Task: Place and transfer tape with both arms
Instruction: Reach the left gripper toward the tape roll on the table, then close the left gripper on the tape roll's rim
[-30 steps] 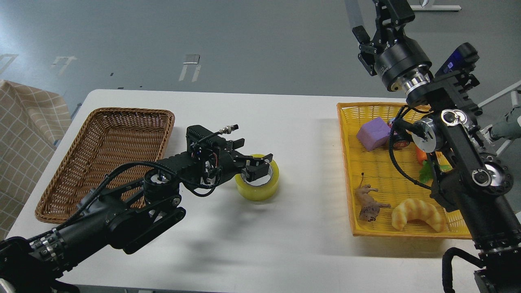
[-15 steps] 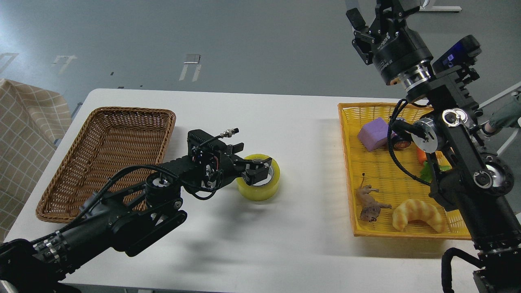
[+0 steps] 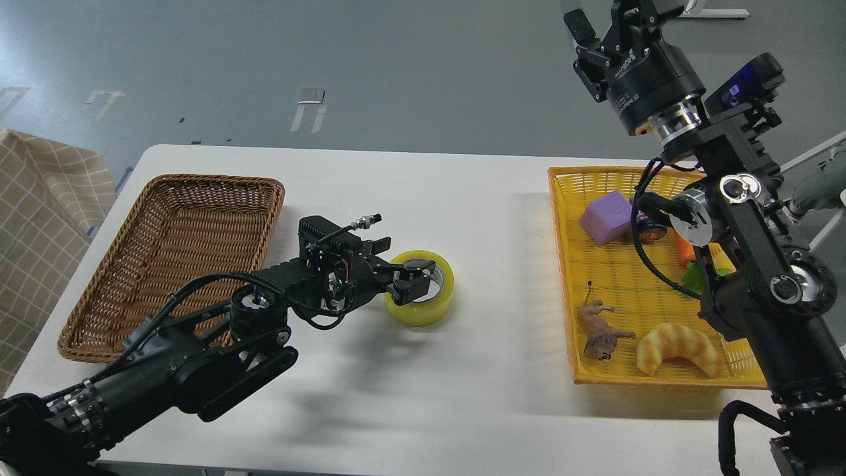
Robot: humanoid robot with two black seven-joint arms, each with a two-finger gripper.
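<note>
At the left edge of the white table [image 3: 462, 396] lies a brown wicker basket [image 3: 106, 317], long and shallow, its inside bare. The left arm [image 3: 198, 350] comes in from the near left corner and reaches across the table's middle, its wrist low over the surface. The left gripper [image 3: 411, 277] sits at the roll of yellow packing tape [image 3: 429, 305], which rests flat on the table near the centre, well apart from both baskets. One finger [image 3: 406, 289] is dark against the roll's left rim, its tip reaching over the top toward the whitish core, though whether the jaws actually press the roll I cannot tell. Toward the right edge stands a yellow woven tray [image 3: 562, 277] holding a purple block [image 3: 607, 217] at its far side, a small brown animal figure [image 3: 598, 330] toward the near side, and a croissant-shaped bread [image 3: 677, 349] just beside that figure; something orange and green shows behind the arm, partly hidden. The right arm [image 3: 760, 291] rises from the near right corner over the tray, and the right gripper [image 3: 611, 20] is held high beyond the table's far right corner, cut by the top edge of the view, so its opening cannot be told.
</note>
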